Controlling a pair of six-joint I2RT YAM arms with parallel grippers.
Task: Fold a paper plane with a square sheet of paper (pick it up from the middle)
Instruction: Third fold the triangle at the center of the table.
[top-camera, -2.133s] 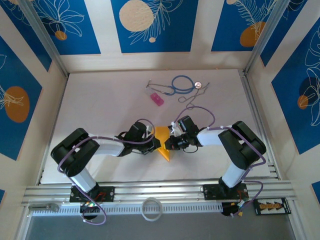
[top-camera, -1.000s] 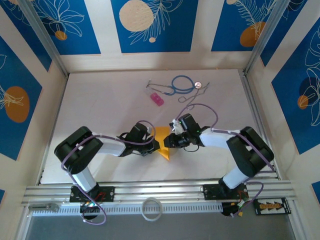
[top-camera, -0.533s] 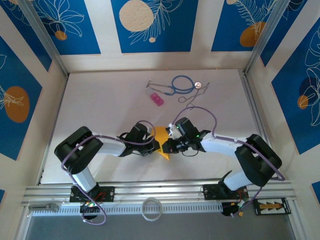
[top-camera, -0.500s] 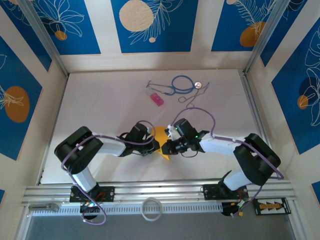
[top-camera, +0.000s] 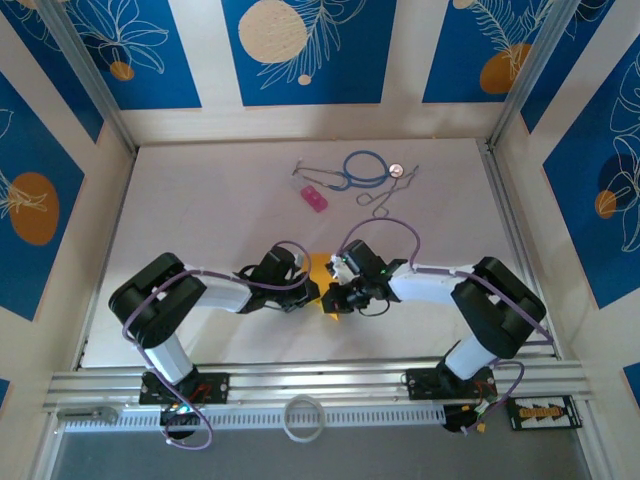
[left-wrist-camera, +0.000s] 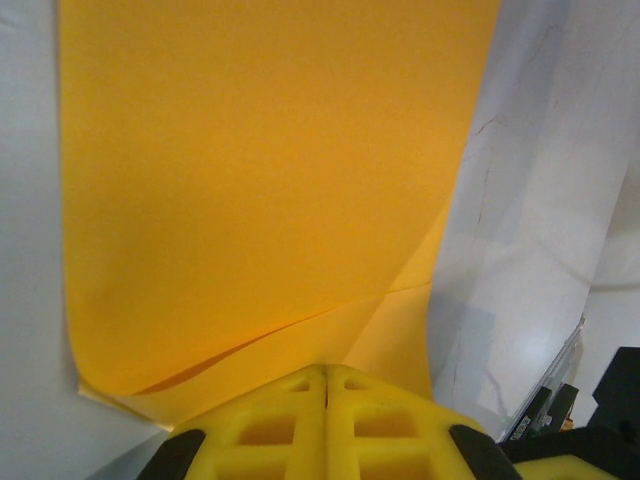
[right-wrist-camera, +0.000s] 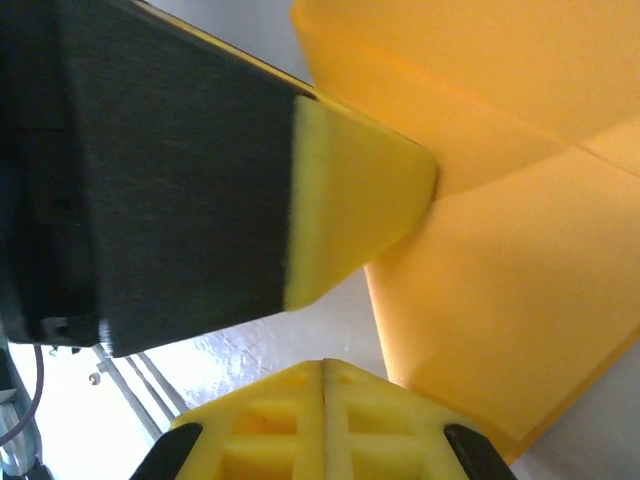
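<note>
Left claw (top-camera: 311, 290): closed, at the orange paper sheet's (top-camera: 321, 266) 9 o'clock edge.
Sheet: partly folded, lying toward 6 o'clock on the surface (top-camera: 200, 200).
Right claw (top-camera: 336, 296): just closed at 4 o'clock; pinch unclear.
Meaning: probably creasing; plane unfinished.

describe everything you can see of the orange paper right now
The square sheet of paper is thin, plain orange-yellow and matte. It is already partly folded, with creases and overlapping flaps showing. It lies on the white table. The shut left gripper presses its tip on a crease, and the shut right gripper sits beside the paper's edge; whether it touches is unclear.
</note>
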